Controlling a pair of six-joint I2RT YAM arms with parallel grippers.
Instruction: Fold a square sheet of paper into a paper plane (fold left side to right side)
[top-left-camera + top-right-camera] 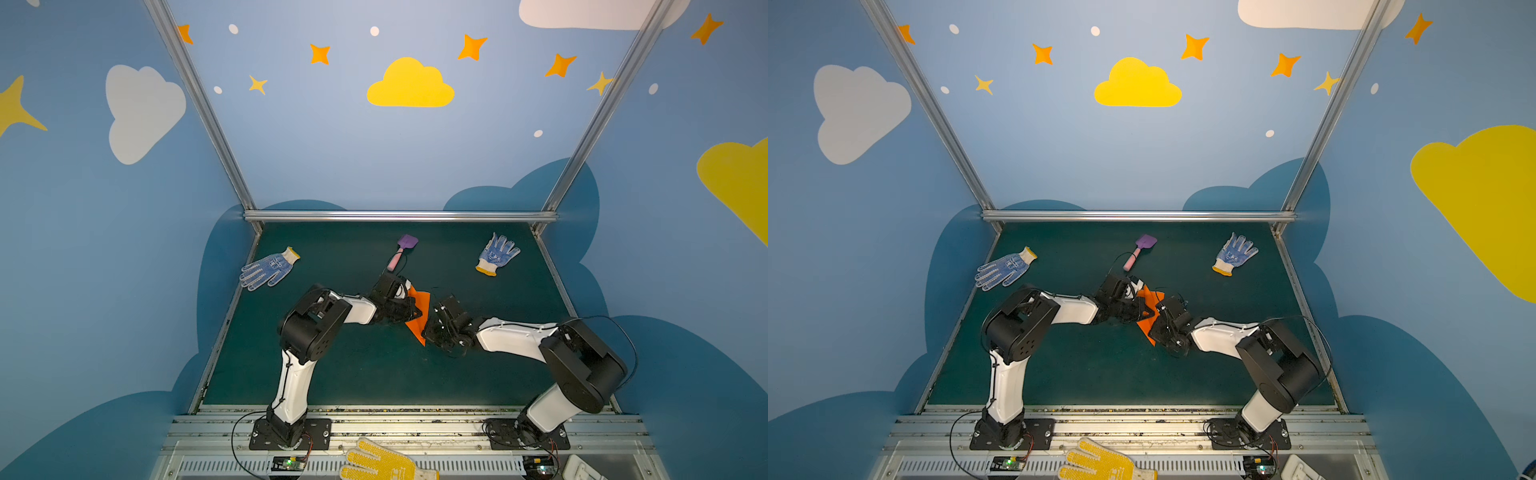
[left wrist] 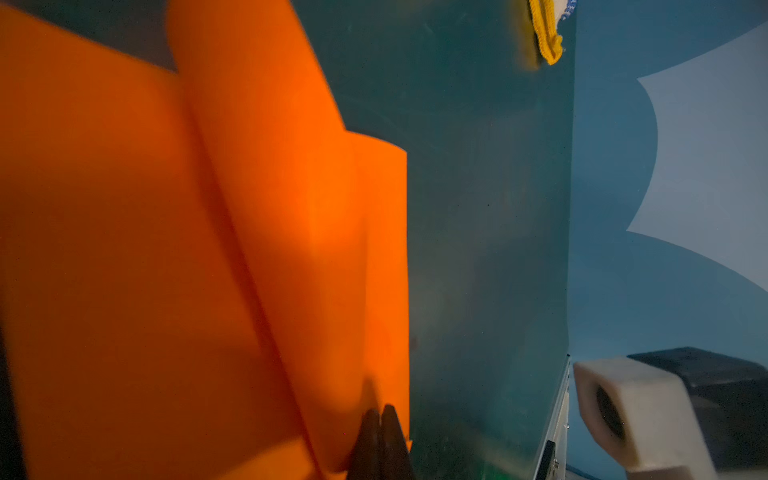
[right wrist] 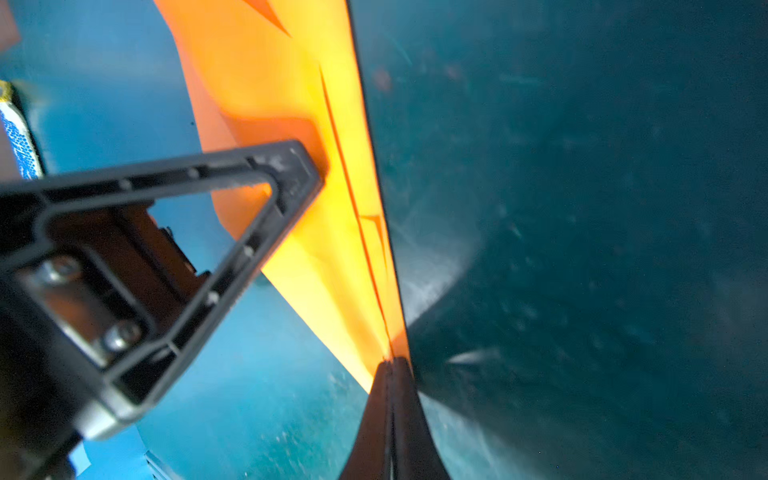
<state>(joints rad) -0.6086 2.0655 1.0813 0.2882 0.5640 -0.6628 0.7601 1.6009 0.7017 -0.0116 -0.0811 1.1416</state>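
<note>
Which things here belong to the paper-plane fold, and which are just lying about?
In use: orange paper, pinched by the left tool and the right tool, both shut.

Lying about: left blue-dotted glove, right blue-dotted glove, purple spatula, yellow glove on the front rail.

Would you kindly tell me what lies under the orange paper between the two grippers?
Only dark green mat shows around the orange paper, which the left gripper and right gripper pinch shut. The patch directly beneath is covered by paper and grippers.
</note>
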